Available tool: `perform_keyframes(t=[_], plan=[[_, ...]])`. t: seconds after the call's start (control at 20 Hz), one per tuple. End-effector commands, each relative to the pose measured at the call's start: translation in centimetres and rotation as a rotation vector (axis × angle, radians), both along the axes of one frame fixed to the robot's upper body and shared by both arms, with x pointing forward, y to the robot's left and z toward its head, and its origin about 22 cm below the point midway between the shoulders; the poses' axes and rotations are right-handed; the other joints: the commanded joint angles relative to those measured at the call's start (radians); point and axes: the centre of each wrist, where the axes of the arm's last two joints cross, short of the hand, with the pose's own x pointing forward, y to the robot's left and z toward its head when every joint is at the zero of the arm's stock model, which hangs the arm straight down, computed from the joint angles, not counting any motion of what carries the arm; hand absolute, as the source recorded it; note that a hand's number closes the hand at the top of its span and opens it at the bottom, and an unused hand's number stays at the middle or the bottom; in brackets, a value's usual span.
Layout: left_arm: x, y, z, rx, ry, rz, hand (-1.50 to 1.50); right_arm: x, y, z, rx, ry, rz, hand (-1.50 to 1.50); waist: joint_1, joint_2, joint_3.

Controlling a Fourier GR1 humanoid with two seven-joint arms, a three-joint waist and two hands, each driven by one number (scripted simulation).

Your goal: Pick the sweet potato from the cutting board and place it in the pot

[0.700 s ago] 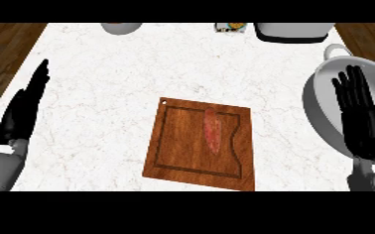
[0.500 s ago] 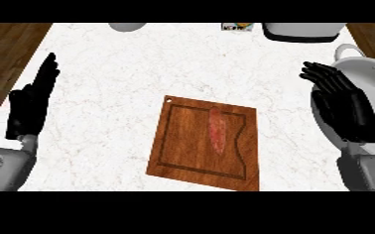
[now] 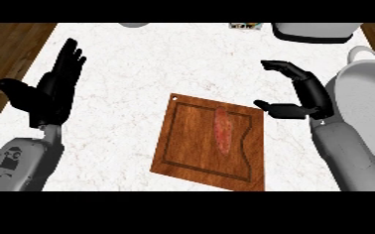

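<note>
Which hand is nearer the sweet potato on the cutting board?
Right. The right hand is just up and right of the sweet potato; the left hand rests far left of it.

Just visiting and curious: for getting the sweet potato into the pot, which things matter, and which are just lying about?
For the job: sweet potato; cutting board under it; pot at the right edge; right hand, open beside the board.
Lying about: grey container, top right; grey rounded thing, top edge; small colourful item between them; left hand, resting open.

One board point(image 3: 187, 144), one potato point(image 3: 223, 129), one pot point(image 3: 350, 74)
</note>
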Motion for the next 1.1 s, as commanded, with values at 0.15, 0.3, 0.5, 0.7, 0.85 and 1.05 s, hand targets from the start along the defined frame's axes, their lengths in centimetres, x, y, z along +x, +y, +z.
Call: perform_keyframes(t=[0.15, 0.3, 0.5, 0.7, 0.85, 1.05], plan=[[-0.9, 0.8, 2.1, -0.043, 0.006, 0.04, 0.0, 2.8, -0.7, -0.1, -0.002, -0.101, 0.221, -1.5, -0.052, -0.015, 0.0], [-2.3, 1.2, 0.1, -0.035, 0.014, 0.037, 0.0, 4.5, 1.1, 2.8, -0.167, -0.024, 0.284, -1.5, -0.053, -0.018, -0.001], [-2.5, 0.5, -0.6, -0.061, 0.029, 0.049, 0.0, 5.2, 1.8, 4.6, -0.415, 0.094, 0.424, -1.5, -0.044, -0.018, -0.003], [-2.0, 0.1, 0.5, -0.047, 0.029, 0.048, 0.0, 5.8, 5.6, 8.1, -0.655, 0.106, 0.503, -1.5, -0.058, -0.023, -0.003], [-1.5, 0.9, 0.3, -0.031, 0.023, 0.071, 0.0, 4.0, 8.3, 6.7, -0.778, 0.143, 0.587, -1.5, -0.079, -0.024, -0.003], [-1.9, 2.5, 0.8, -0.032, 0.008, 0.077, 0.0, 2.8, 11.5, 6.3, -0.864, 0.206, 0.618, -1.5, -0.077, -0.021, -0.002]])
